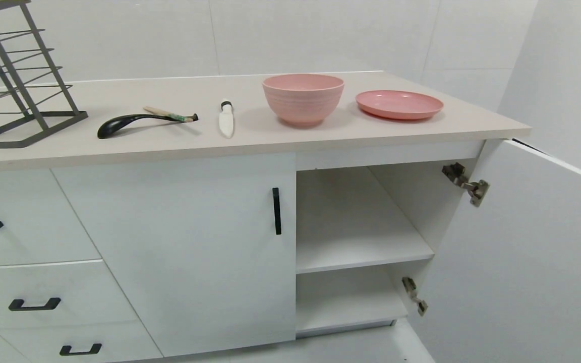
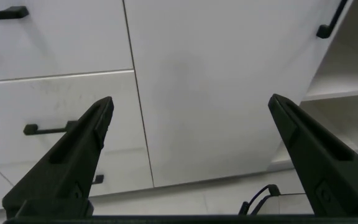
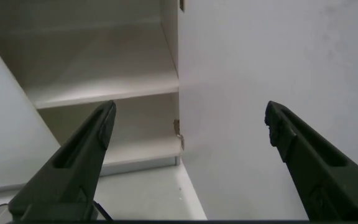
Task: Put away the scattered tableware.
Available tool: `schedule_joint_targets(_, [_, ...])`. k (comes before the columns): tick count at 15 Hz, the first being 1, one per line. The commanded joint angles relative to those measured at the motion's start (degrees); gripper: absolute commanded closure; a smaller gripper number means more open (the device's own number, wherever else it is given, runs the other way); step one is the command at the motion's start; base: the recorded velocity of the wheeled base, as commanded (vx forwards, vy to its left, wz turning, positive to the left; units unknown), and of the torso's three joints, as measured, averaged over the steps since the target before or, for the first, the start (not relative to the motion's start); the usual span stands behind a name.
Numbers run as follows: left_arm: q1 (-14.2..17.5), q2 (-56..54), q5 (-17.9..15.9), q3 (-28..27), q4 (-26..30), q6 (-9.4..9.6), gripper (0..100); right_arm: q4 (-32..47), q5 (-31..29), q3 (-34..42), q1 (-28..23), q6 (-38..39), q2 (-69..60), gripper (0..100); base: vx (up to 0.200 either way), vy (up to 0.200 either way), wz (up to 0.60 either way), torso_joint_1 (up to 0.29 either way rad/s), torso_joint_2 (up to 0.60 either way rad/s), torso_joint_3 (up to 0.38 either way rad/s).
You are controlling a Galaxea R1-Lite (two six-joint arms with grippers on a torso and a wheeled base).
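On the beige countertop [image 1: 361, 136] stand a pink bowl [image 1: 303, 98] and, to its right, a pink plate [image 1: 399, 104]. Left of the bowl lie a white knife [image 1: 226, 120], a black ladle [image 1: 129, 122] and a wooden-handled utensil [image 1: 167, 114] resting across the ladle's handle. My left gripper [image 2: 191, 106] is open, low before the closed white cabinet door [image 2: 216, 87]. My right gripper [image 3: 188, 109] is open with nothing between its fingers, facing the open cupboard shelves [image 3: 104, 90].
The right cupboard door [image 1: 527, 252] hangs open, showing two bare shelves [image 1: 356, 247]. A dark wire rack [image 1: 13, 80] stands at the counter's left end. Drawers with black handles [image 1: 34, 304] fill the left of the cabinet. A black cable [image 2: 260, 199] lies on the floor.
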Motion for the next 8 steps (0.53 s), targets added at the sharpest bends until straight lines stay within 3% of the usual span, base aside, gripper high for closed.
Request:
schedule_joint_targets(1, [0.0,0.11,0.0,0.0,-0.04,0.02,0,-0.03,0.02,0.01,0.02,0.0,0.11,0,0.2,0.0,0.0,0.002,0.0,0.002])
schedule_joint_targets(6, [0.0,0.11,0.09,0.0,0.05,0.11,0,0.06,0.02,0.01,0.02,0.0,0.11,0,0.2,0.0,0.0,0.0,0.0,0.0])
schedule_joint_targets(8, [0.0,0.11,0.09,0.0,-0.04,0.11,0,-0.03,0.02,0.01,0.02,0.0,0.11,0,0.0,0.0,0.0,0.0,0.0,0.0])
